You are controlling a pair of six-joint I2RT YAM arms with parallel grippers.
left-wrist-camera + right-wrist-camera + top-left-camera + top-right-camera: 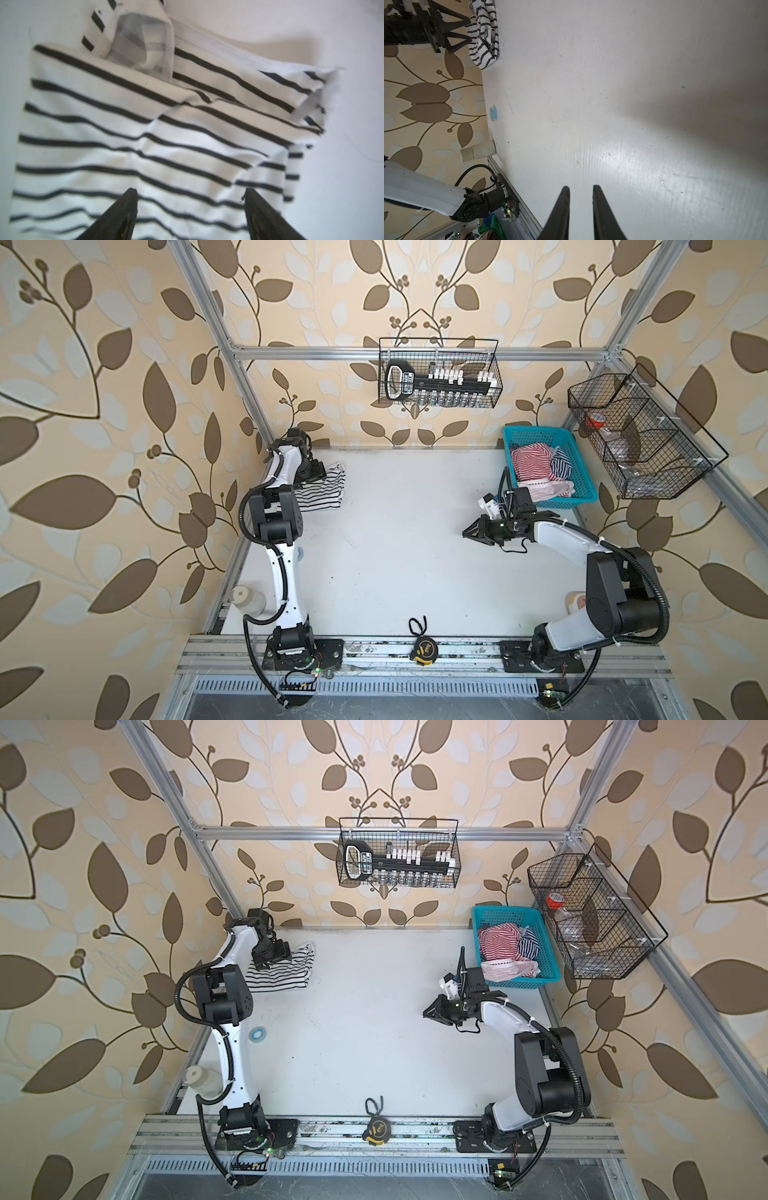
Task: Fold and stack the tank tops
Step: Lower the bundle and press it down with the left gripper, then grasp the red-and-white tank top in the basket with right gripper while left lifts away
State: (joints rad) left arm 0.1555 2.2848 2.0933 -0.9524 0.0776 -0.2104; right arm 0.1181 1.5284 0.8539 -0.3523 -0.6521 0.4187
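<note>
A folded black-and-white striped tank top [322, 491] [286, 973] lies at the table's far left. My left gripper [319, 472] [190, 192] hovers just over it, open, with nothing between its fingers. The wrist view shows the striped cloth [145, 135] lying flat below the jaws. A red-and-white tank top [532, 460] [498, 940] and a navy-and-white one [561, 466] [528, 946] sit crumpled in the turquoise basket [536, 433] at the far right. My right gripper [469, 533] [580, 187] hangs over bare table near the basket. Its jaws are a little apart and empty.
A yellow-and-black tape measure [422, 649] lies at the front edge. A blue tape roll [257, 1032] and a white bottle [247, 599] stand along the left edge. Black wire baskets hang on the back rail [438, 373] and the right rail [640, 435].
</note>
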